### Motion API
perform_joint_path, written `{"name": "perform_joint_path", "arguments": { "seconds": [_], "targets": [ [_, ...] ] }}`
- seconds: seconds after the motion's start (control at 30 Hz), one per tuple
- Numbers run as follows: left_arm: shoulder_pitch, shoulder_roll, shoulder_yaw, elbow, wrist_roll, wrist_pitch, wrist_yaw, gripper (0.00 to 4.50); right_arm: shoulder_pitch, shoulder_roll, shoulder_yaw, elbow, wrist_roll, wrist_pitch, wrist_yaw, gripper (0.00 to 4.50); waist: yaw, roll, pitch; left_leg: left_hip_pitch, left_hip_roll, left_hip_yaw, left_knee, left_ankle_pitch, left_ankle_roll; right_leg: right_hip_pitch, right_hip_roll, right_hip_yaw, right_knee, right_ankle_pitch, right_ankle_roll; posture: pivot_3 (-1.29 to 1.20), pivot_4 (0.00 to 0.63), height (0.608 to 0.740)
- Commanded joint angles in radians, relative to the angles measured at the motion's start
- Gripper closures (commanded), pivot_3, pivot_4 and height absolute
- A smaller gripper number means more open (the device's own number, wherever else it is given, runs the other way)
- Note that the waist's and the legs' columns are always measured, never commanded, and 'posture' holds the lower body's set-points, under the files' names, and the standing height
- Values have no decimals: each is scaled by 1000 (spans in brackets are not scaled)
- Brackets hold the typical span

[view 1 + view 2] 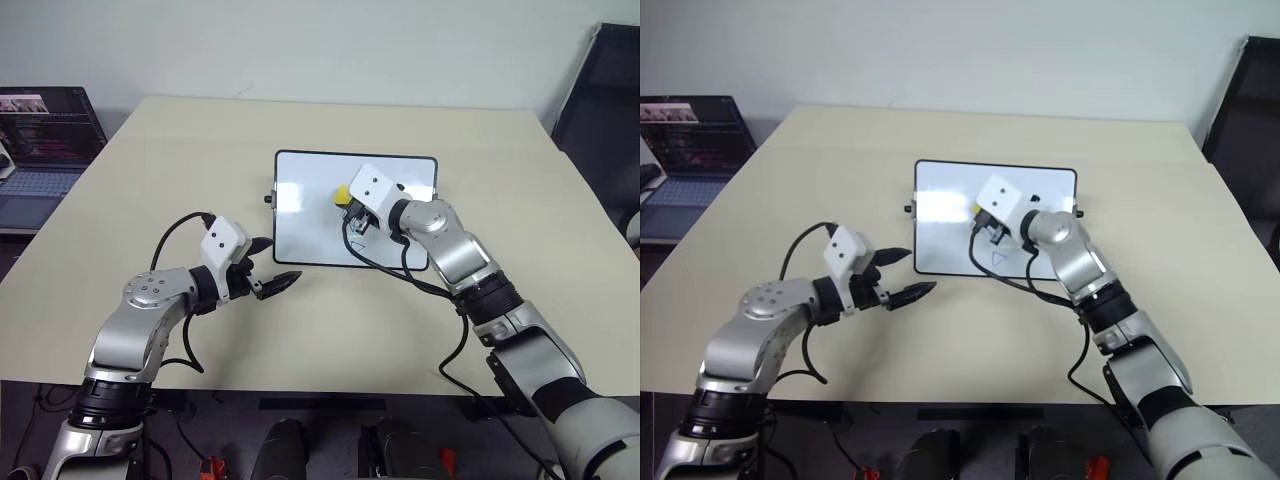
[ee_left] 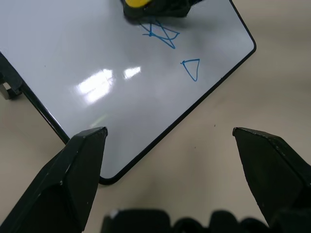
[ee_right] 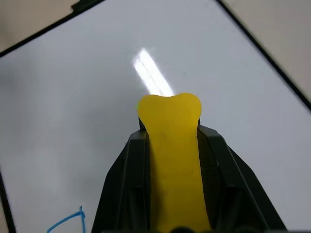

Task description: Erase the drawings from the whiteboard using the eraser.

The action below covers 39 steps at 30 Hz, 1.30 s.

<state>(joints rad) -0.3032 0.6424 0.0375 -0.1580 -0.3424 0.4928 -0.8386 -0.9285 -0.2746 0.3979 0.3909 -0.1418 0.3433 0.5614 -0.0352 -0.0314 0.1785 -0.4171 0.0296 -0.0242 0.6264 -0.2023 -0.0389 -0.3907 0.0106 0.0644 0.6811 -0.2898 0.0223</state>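
The right gripper [image 3: 170, 145], jaws clamped on the yellow eraser [image 3: 171, 145], holds it over the whiteboard [image 1: 310, 210] on the counter [image 1: 200, 150], just beside the blue star [image 2: 160, 33], presumably to wipe it, while the left gripper [image 2: 170, 160] waits, jaws apart, near the board's corner.

right gripper [image 3: 170, 145] clamped tight, arm stretched fwd; left gripper [image 2: 170, 145] jaws wide apart, arm bent.
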Motion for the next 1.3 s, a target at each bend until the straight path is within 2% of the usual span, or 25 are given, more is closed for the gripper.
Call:
{"name": "perform_joint_path", "arguments": {
  "seconds": [0.03, 0.3, 0.57, 0.73, 0.87, 0.93, 1.07, 1.17, 1.3],
  "targets": [
    [-1, 9, 11, -52, -7, -7, 5, 0, 14, -22, 31, -20, -27, 1, 81, 3526, 0, 0, 0, 0, 0, 0, 0, 0, 0, 0, 0, 0, 0, 0, 0, 0, 150, 740],
    [0, 0, 5, -57, -8, -5, 9, 0, -31, -33, -38, 55, -82, -65, -48, 3526, 1, 0, 0, 1, 0, -1, 1, 0, 0, 1, 0, -1, 1, 0, 0, 0, 150, 740],
    [-6, -12, -3, -43, -4, -13, 9, 0, 56, -65, 36, -33, -91, -16, 125, 3526, 2, 0, 0, 1, 0, -1, 2, 0, 0, 2, 0, 0, 1, 0, 0, 0, 150, 740],
    [-6, -13, -4, -40, -3, -15, 4, 0, 1, -34, -33, 30, -125, -81, -46, 3526, -1, 0, 0, 2, 1, 0, 2, 0, 0, 2, 0, 0, 1, 1, 0, 0, 150, 740],
    [-7, -12, -6, -40, -3, -16, 2, 0, -24, -14, -54, 58, -107, -107, -78, 3526, 0, 0, 0, 2, 1, 0, 2, 1, 1, 2, 1, 0, 1, 2, 0, 0, 150, 740],
    [-9, -12, -7, -40, -2, -15, 3, 0, -20, -4, -49, 58, -102, -104, -57, 3526, 1, 0, 0, 2, 0, 0, 2, 1, 1, 1, 1, 0, 1, 2, 0, 0, 150, 740],
    [-10, -13, -9, -42, -2, -14, 3, 0, 38, -6, 14, 10, -102, -48, 78, 3526, 0, 0, 0, 2, 0, 0, 1, 1, 1, 1, 1, 0, 0, 2, 0, 0, 150, 740],
    [-8, -12, -9, -44, -1, -13, 3, 0, 57, -17, 24, -13, -119, -35, 110, 3526, -1, 0, 0, 2, 1, 0, 1, 1, 1, 1, 1, 0, 1, 2, 0, 0, 150, 740],
    [-4, -9, -6, -50, -5, -9, 0, 0, 21, -8, -23, 26, -151, -76, -11, 3526, -1, 0, 0, 2, 1, 0, 2, 1, 1, 2, 1, 0, 1, 2, 0, 0, 150, 740]
  ]
}}
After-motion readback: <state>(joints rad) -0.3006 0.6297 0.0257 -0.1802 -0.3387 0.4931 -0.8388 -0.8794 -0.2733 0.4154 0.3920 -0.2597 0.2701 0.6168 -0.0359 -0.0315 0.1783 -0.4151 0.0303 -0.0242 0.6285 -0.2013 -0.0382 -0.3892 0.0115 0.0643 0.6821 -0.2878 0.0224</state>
